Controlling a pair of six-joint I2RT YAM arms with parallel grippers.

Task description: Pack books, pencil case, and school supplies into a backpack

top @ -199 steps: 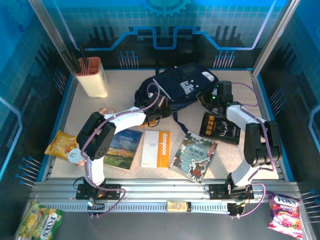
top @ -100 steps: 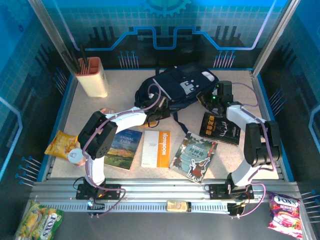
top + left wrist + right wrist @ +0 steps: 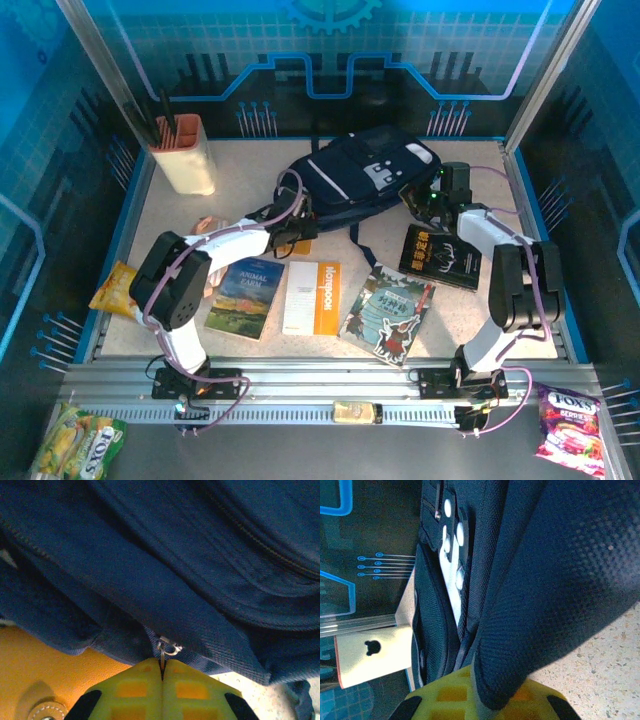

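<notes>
The navy backpack (image 3: 365,165) lies flat toward the far side of the surface (image 3: 230,195), with an arm at each end. The left gripper (image 3: 298,228) sits at the bag's near left edge, closed narrow. In the left wrist view its yellow fingers (image 3: 132,690) meet on the thin metal zip pull (image 3: 168,647) at the seam, and something orange (image 3: 35,670) lies just under the fabric. The right gripper (image 3: 425,197) is at the bag's right side, its fingers (image 3: 445,695) pinched on a fold of the dark cloth. Four books lie flat nearer the arm bases, apart from the bag — Animal Farm (image 3: 245,297), an orange-and-white notebook (image 3: 312,297), a cartoon-covered book (image 3: 390,312) and a black book (image 3: 440,257) just beside the right arm.
</notes>
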